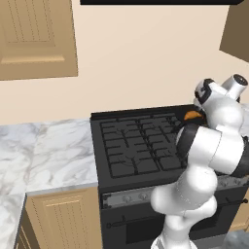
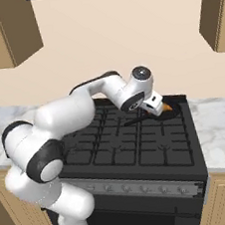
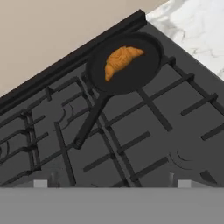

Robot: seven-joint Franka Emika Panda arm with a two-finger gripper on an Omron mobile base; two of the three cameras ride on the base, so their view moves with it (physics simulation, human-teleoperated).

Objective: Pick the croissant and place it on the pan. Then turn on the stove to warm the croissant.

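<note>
Already, we see the croissant (image 3: 121, 61) lying in the pan (image 3: 144, 74) on the back-right burner of the stove (image 3: 131, 144). Our gripper (image 3: 109, 183) hangs above the grates, holding nothing, its 2 tips spread apart. We judge the pastry light, soft and flaky, best pinched gently across its thick middle.

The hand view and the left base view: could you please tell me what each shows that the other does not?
Hand view alone: the whole pan with its handle pointing away across the grates, and the croissant lying fully inside it, apart from the claw.

Left base view alone: the stove's knob panel, the oven door, the marble counter to the stove's left, and the wooden cabinets.

Both: the stove grates and at least part of the orange-brown croissant at the stove's back.
</note>
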